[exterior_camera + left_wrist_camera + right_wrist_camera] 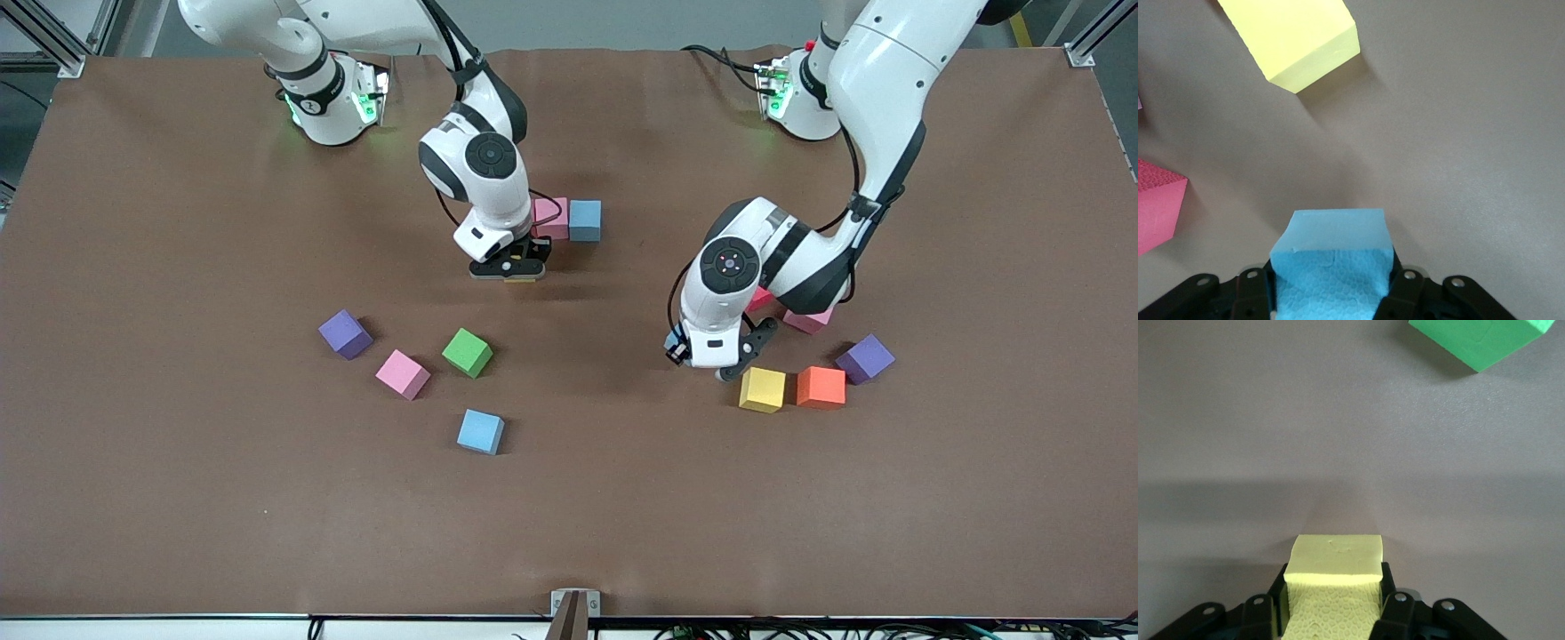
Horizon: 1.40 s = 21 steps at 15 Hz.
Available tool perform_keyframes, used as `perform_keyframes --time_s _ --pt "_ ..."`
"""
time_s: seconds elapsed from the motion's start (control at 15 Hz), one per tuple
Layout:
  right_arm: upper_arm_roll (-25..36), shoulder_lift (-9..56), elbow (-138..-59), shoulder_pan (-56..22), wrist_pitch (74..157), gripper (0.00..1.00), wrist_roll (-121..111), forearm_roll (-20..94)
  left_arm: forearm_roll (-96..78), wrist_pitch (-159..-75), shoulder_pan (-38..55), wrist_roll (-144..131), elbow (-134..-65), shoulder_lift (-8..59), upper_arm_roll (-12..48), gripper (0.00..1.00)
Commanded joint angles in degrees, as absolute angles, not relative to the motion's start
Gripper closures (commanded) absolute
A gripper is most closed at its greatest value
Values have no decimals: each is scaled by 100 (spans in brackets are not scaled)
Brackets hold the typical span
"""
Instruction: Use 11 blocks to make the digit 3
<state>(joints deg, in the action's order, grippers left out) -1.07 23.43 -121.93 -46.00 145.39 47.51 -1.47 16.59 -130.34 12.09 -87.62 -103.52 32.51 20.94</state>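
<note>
Blocks: right gripper (518,267) at upper centre clamps a yellow cube (1335,577), left gripper (1331,293) clamps a blue cube (1331,257); each is held above the table.

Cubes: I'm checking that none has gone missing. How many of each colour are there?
Blue: 3, one in the left gripper
Yellow: 2, one in the right gripper
Pink or red: 4
Purple: 2
Green: 1
Orange: 1
Total: 13

red cube (758,300) and pink cube (807,321) mostly hidden under the left arm (800,258)
</note>
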Motion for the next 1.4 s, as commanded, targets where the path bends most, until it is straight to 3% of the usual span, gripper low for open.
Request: perform_keyframes --time_s 0.0,1.33 --pt "-176 2408 -12304 -4439 14607 95 4676 -149 1556 -12946 1195 -8692 -10292 3261 2109 56" --pt "-431 2136 -12700 -4474 14739 95 4597 114 1564 -12938 1204 -8684 -10283 3261 2109 56"
